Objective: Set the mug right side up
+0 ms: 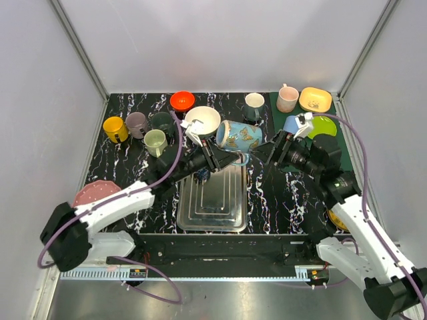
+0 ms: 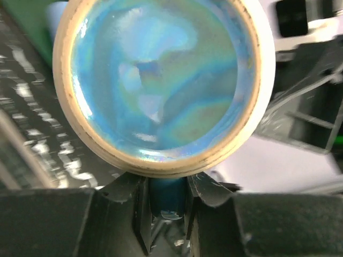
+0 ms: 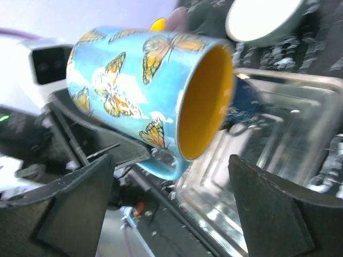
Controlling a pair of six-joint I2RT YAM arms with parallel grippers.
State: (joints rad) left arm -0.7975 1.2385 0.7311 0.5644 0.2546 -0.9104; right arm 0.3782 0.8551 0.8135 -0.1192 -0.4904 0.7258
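Note:
The blue butterfly mug (image 1: 239, 137) with a yellow inside lies on its side in the air above the far end of the metal tray (image 1: 185, 212). My left gripper (image 1: 223, 157) is shut on its handle. The left wrist view shows the mug's glazed base (image 2: 161, 80) and the blue handle pinched between my left gripper's (image 2: 167, 198) fingers. My right gripper (image 1: 277, 151) is open and empty just right of the mug. In the right wrist view the mug (image 3: 134, 80) has its mouth turned towards my right gripper (image 3: 169, 167) and tilted down to the right.
A yellow mug (image 1: 115, 128), mauve mug (image 1: 137, 123), dark mug (image 1: 162, 122), light green mug (image 1: 155, 141), red bowl (image 1: 181, 100) and white bowl (image 1: 202, 120) stand back left. A pink mug (image 1: 287, 98), yellow dish (image 1: 315, 99) and green plate (image 1: 325, 125) stand back right.

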